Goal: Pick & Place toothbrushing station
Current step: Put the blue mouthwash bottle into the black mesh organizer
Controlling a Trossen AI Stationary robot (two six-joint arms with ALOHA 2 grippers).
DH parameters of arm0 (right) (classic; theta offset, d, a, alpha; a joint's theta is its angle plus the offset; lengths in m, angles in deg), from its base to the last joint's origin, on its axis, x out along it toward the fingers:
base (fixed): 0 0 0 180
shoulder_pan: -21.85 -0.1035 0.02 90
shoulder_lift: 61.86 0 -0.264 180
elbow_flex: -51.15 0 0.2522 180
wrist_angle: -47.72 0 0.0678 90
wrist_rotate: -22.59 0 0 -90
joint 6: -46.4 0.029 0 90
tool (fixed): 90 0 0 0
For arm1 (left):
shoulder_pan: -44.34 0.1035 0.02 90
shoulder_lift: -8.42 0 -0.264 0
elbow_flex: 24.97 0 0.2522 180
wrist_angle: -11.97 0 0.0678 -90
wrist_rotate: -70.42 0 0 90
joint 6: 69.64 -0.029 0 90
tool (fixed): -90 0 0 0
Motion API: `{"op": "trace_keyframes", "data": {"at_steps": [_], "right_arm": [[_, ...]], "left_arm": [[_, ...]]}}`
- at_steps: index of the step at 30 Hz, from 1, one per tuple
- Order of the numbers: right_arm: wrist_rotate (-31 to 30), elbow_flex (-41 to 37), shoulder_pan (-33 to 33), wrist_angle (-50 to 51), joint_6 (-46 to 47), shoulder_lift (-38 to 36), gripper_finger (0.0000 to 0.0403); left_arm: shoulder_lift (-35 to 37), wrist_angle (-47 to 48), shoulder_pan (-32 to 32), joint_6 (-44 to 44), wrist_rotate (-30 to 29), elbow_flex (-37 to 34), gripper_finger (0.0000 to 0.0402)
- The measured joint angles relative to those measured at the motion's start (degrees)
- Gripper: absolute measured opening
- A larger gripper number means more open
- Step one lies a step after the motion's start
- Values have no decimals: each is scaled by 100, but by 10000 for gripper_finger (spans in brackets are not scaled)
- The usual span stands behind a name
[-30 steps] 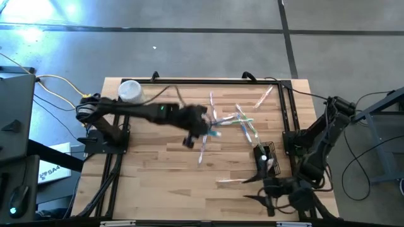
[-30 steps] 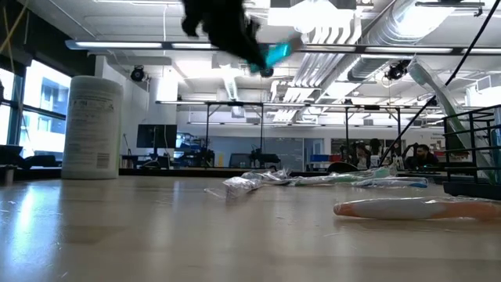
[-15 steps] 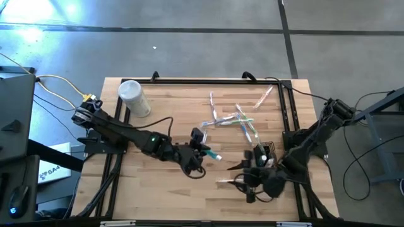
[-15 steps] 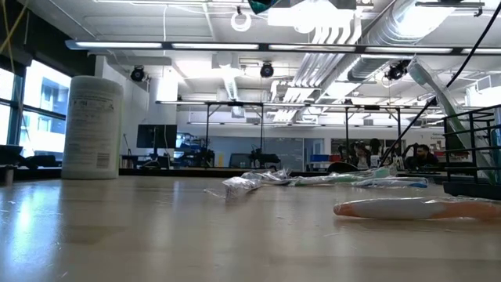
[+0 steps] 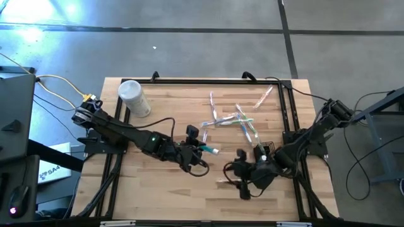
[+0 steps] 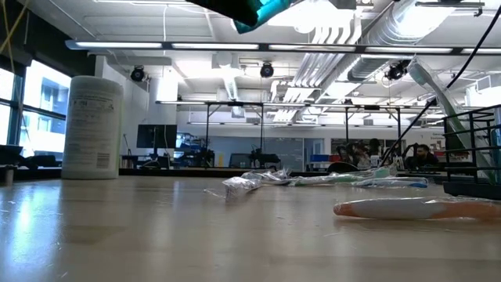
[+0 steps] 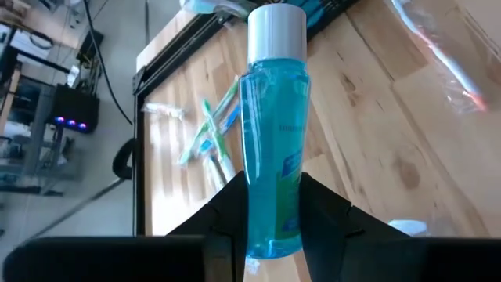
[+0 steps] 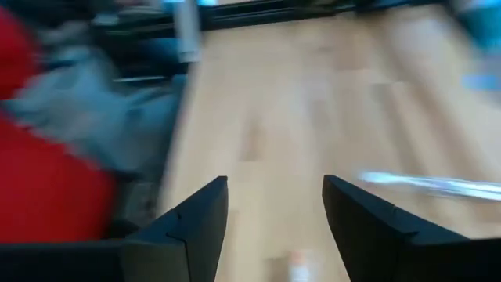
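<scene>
Left tool (image 5: 201,149) was over the middle of the surface (image 5: 151,195), clamped on a blue bottle (image 7: 272,141) with a white cap, held clear of the wood. Right tool (image 8: 274,205) hovered near the front right part of the surface, its fingers apart and holding nothing. Black mesh holder (image 5: 268,153) stood by the right edge. Toothbrushes (image 5: 243,123) lay scattered toward the far right. A white canister (image 5: 133,96) stood at the far left corner.

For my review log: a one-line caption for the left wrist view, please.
Left gripper holds a blue liquid bottle with white cap above the wooden table.
</scene>
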Motion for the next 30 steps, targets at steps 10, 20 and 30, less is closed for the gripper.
{"op": "trace_keyframes", "data": {"at_steps": [10,20,30], "right_arm": [[-1462,0,348,614,-179,-2,201],[510,-2,772,58,-209,46,201],[-697,-2,942,-115,-384,46,201]], "left_arm": [[0,-3,-50,175,2,0,80],[2,108,-196,267,-21,0,80],[2,95,-307,305,-221,1,81]]}}
